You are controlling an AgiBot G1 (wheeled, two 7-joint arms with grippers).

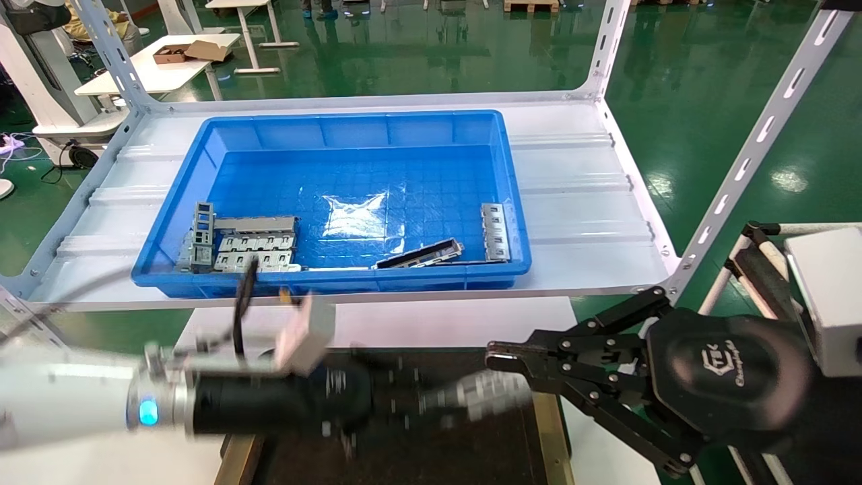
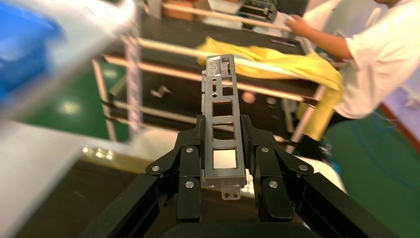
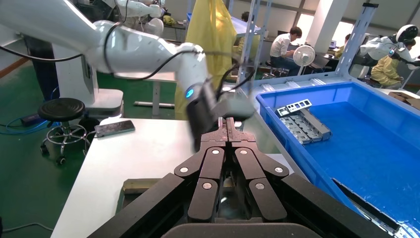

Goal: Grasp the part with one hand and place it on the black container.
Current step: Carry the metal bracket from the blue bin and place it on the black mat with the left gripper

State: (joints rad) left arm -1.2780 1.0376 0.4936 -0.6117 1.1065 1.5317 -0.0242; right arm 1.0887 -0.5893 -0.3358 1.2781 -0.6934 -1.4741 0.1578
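Observation:
My left gripper point(image 1: 431, 401) is shut on the part point(image 1: 481, 394), a slim silver-grey bracket with square cut-outs, and holds it just above the black container point(image 1: 404, 444). Both are blurred by motion. In the left wrist view the part point(image 2: 222, 144) sticks out straight between the fingers of the left gripper point(image 2: 223, 126). My right gripper point(image 1: 498, 357) is shut and empty, hovering at the container's right edge, its tip close to the held part. In the right wrist view its fingertips point(image 3: 224, 124) point at the left arm's wrist point(image 3: 203, 106).
A deep blue bin point(image 1: 337, 128) stands on the white shelf behind, holding several grey plates point(image 1: 256, 242), a dark channel strip point(image 1: 421, 254) and another bracket point(image 1: 495, 232). White shelf posts point(image 1: 741, 168) rise at the right. A brass strip point(image 1: 545, 417) edges the container.

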